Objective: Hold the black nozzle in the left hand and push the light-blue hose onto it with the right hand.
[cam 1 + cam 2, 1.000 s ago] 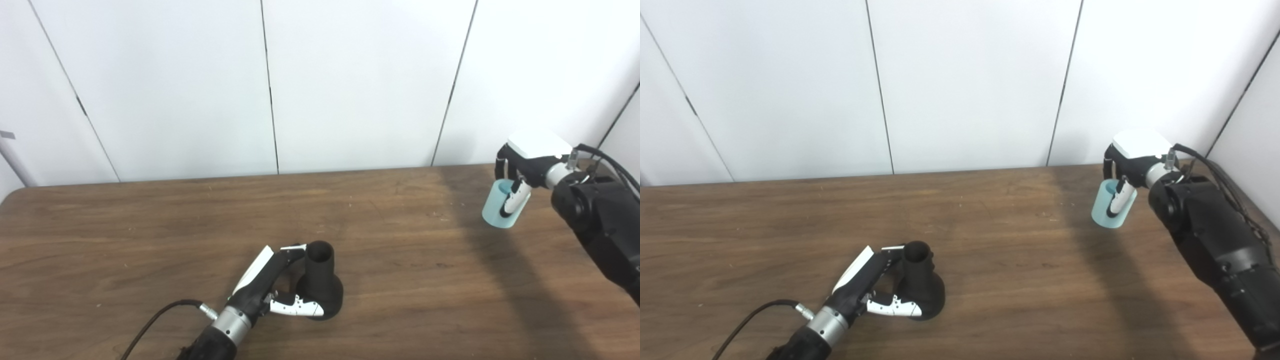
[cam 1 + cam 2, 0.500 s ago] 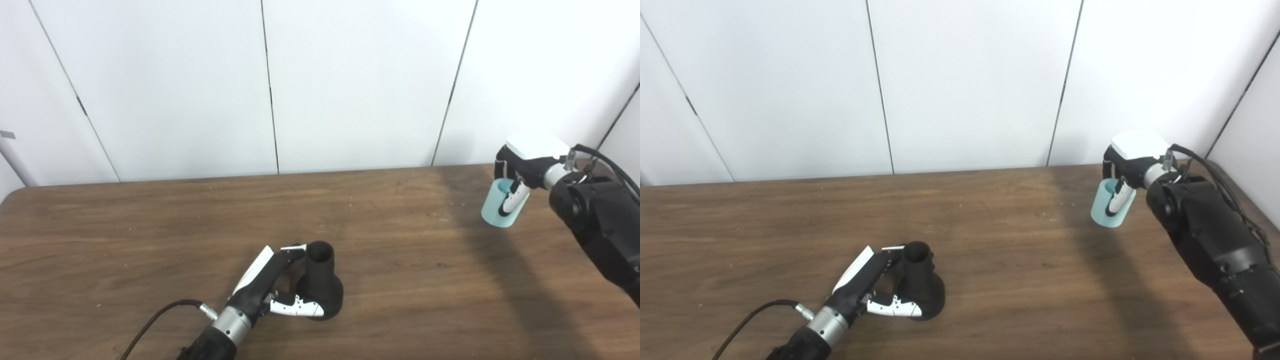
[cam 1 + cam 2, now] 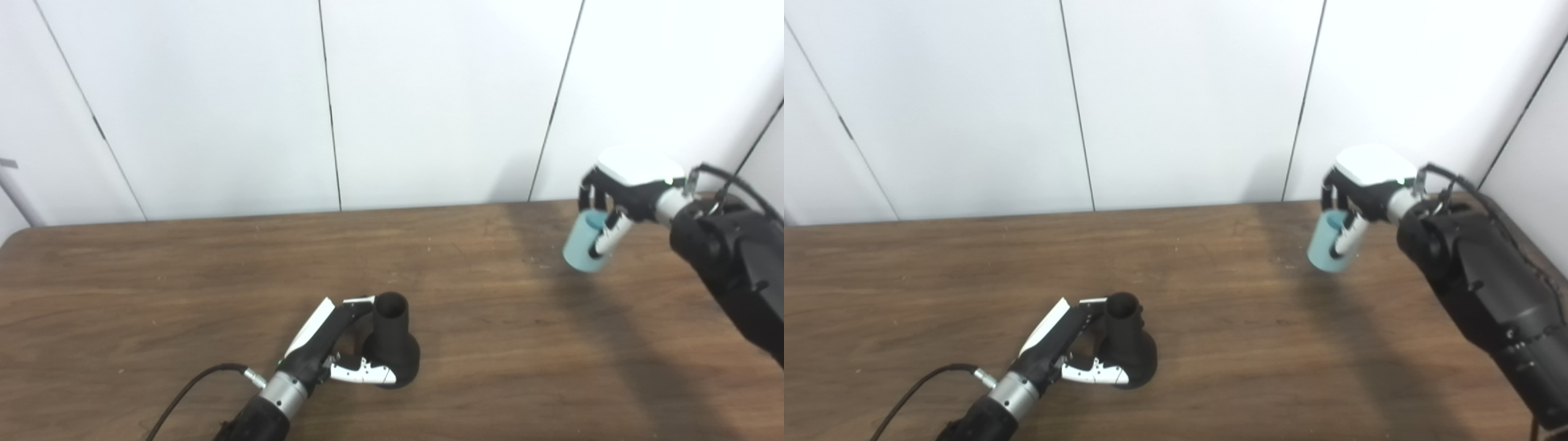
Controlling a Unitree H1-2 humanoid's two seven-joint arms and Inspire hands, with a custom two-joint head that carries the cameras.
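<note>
Left robot hand [image 3: 334, 352] around upright black nozzle [image 3: 391, 349] on table [image 3: 153, 294]; right robot hand [image 3: 618, 190] gripping raised light-blue hose [image 3: 582, 248].

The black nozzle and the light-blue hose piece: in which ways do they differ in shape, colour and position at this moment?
The black nozzle flares to a wide base below a narrow neck; the light-blue hose is a plain short cylinder. The nozzle stands upright on the table, while the hose is tilted and held in the air. The left hand grips the nozzle near the front edge; the right hand holds the hose far to the right. Both are hollow, with an open end showing.
</note>
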